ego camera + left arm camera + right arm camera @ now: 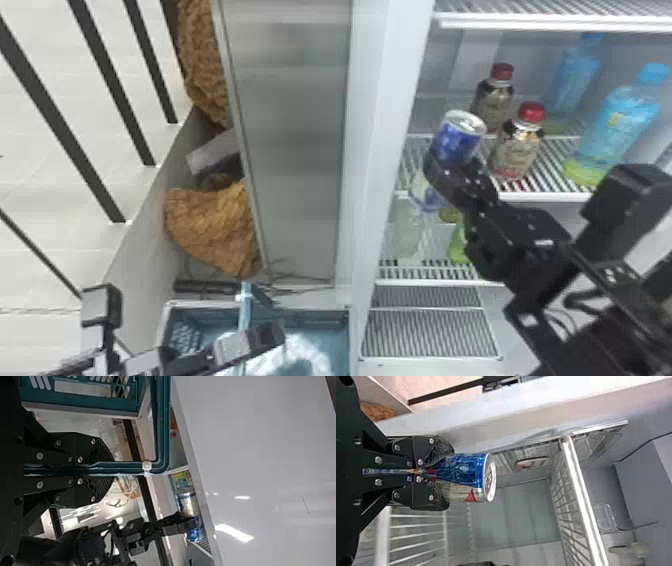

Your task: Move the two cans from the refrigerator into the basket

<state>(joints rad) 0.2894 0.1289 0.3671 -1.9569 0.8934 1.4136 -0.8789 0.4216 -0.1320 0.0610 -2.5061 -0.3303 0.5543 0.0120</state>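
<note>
A: Where's the can (pixel 470 469)?
B: In the right pincer (pixel 438 472), lid up, by the fridge's (pixel 385 150) left side wall. The two fingers are closed on its sides, around the waist.
A: Good place to hold it?
B: I'd say so. If it's full, it'll be fairly heavy for its size, and a waist grip should balance that.
A: Can they squeeze hard?
B: Firmly, not hard. The thin wall could dent, though a sealed can should feel stiff. Chilled metal may be damp and slippery, so too light a squeeze might let it slide or twist.
A: And the left pincer (pixel 114 469)?
B: Clamped on the handle (pixel 161 427) of the basket (pixel 320 316). That should steady it while the can is lowered in, not dropped.
</note>
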